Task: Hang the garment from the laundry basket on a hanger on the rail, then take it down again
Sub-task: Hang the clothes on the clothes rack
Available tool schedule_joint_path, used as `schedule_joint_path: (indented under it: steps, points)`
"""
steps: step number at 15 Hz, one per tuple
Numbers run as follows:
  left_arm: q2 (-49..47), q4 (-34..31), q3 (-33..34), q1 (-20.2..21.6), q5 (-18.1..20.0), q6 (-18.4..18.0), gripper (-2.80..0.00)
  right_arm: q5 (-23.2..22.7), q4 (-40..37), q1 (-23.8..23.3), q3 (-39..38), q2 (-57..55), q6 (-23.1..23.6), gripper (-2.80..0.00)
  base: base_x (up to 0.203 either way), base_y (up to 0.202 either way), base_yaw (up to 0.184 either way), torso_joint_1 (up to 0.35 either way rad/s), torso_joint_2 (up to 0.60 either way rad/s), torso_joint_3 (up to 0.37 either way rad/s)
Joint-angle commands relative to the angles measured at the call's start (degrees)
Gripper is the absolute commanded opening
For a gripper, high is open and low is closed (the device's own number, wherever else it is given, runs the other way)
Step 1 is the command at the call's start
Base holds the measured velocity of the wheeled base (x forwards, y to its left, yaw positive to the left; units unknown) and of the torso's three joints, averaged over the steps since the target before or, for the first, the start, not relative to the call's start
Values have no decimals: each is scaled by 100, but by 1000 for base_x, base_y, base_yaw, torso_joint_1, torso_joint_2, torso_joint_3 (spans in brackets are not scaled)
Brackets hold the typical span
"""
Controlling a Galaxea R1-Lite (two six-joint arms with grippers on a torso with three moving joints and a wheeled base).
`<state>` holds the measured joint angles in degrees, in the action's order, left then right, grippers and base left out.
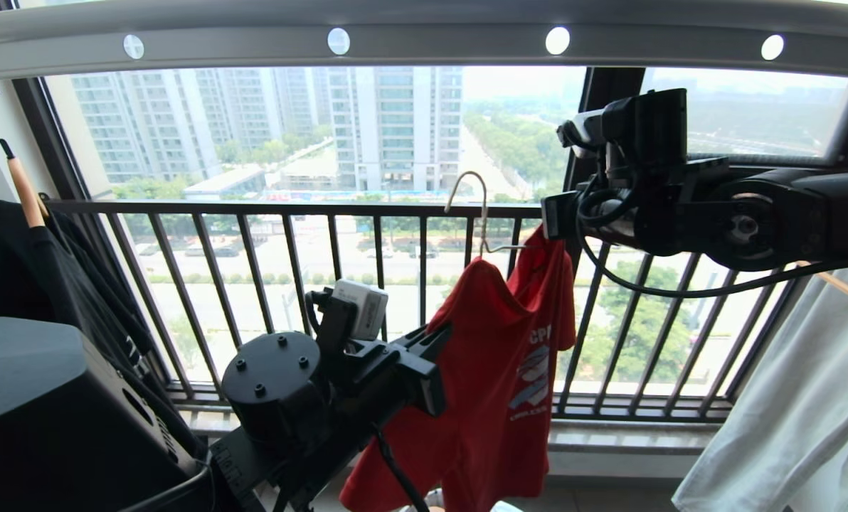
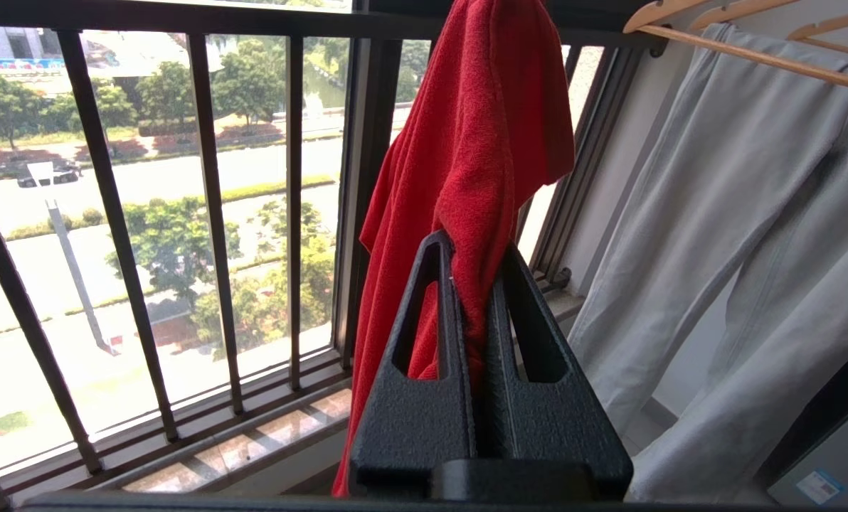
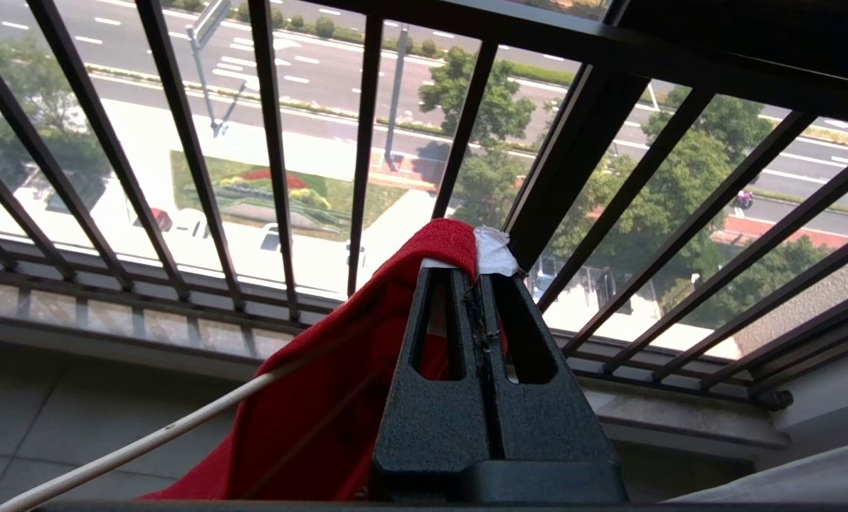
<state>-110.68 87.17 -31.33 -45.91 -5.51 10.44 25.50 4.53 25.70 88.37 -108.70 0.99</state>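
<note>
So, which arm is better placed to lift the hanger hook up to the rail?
The right: its claw is shut on the T-shirt at the hanger, close under the rail. The left claw pinches the shirt lower down.

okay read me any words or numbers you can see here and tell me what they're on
"CP": white letters, partly folded away, on the red T-shirt.
Smaller print under the shirt's graphic: too small to read.
White letters on the black garment: unreadable.
Sticker on the grey box: too blurred to read.

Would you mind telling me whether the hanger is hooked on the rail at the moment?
No. The hanger's hook hangs free, well below the rail, carrying the red T-shirt, which both the left gripper and right gripper pinch.
</note>
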Motion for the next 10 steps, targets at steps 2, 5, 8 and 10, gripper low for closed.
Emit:
schedule_joint_path:
  steps: [2,5,8,10]
  points:
    - [-308,49,-145,-67,-277,-157,-280,192,-87,410,-82,156,-2,-280,0,0,0,0,0,0]
    - [-486,49,-387,-104,-722,-313,-280,514,-120,750,-183,353,-10,-280,0,0,0,0,0,0]
    - [-555,49,-575,-181,-1158,-581,-280,584,-111,1053,-577,678,-18,-280,0,0,0,0,0,0]
    - [-586,49,-625,-181,-1212,-640,-280,625,-159,1277,-664,805,-215,-280,0,0,0,0,0,0]
